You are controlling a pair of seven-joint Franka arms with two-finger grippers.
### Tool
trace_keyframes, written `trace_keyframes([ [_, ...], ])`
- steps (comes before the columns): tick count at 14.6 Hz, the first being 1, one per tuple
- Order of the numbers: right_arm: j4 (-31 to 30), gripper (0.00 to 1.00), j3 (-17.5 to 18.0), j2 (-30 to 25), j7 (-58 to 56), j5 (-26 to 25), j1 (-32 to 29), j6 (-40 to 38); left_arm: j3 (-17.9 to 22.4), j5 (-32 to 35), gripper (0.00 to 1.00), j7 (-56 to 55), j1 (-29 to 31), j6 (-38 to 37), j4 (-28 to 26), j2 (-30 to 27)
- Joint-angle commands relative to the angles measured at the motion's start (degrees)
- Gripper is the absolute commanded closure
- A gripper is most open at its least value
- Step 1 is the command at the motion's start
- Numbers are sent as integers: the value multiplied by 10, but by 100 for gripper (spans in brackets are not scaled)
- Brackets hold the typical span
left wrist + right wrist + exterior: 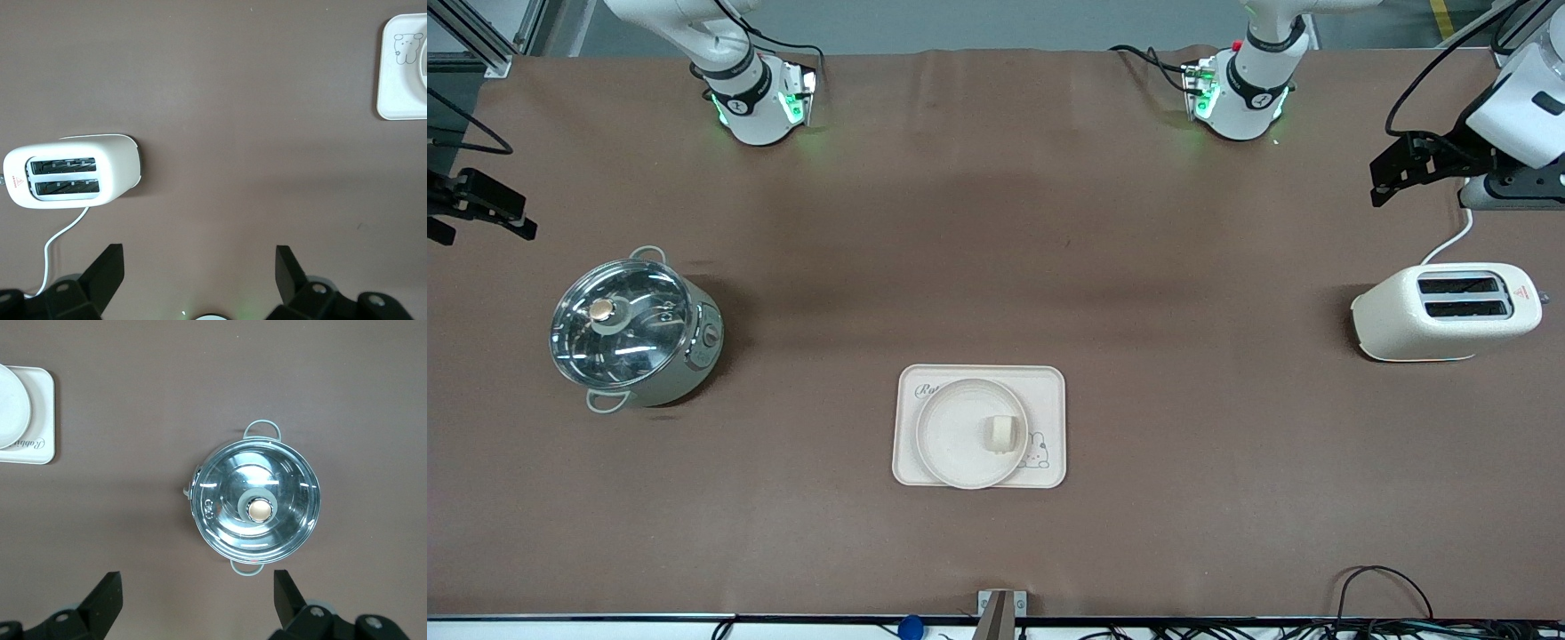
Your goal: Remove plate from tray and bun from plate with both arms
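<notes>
The round cream plate (pixel 960 436) lies on the rectangular cream tray (pixel 1049 382) with the rabbit drawing, near the front middle of the table. The small pale bun (pixel 1002 433) sits on the plate, toward the left arm's end. My left gripper (pixel 1385 178) is open and empty in the air over the table's left-arm end, above the toaster's area; its wrist view (pixel 200 267) shows only bare table between the fingers. My right gripper (pixel 485 222) is open and empty over the table's right-arm end; its wrist view (pixel 198 590) shows it beside the pot.
A steel pot with a glass lid (pixel 633 327) stands toward the right arm's end and shows in the right wrist view (pixel 257 500). A cream toaster (pixel 1445 311) with a white cord stands toward the left arm's end and shows in the left wrist view (pixel 73 170).
</notes>
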Motion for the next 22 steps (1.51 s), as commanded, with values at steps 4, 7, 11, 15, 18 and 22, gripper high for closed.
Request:
trace_keyframes([
  [4, -16, 0, 7, -15, 5, -11, 6, 11, -2, 5, 0, 10, -3, -13, 12, 2],
  [7, -16, 0, 32, -8, 30, 38, 8, 20, -2, 9, 0, 10, -3, -12, 14, 8],
  [11, -16, 0, 93, 28, 129, 54, 0, 44, -2, 7, 0, 2, -2, -11, 22, 18],
  [15, -16, 0, 159, 94, 214, 54, -12, 81, -2, 2, 0, 1, 0, -8, 22, 18],
  [18, -16, 0, 162, 171, 284, 62, 38, 168, -2, 2, 0, 2, 1, -4, 22, 19],
  [22, -16, 0, 161, 268, 320, 95, 88, 298, -2, 2, 0, 2, 2, 5, 22, 23],
])
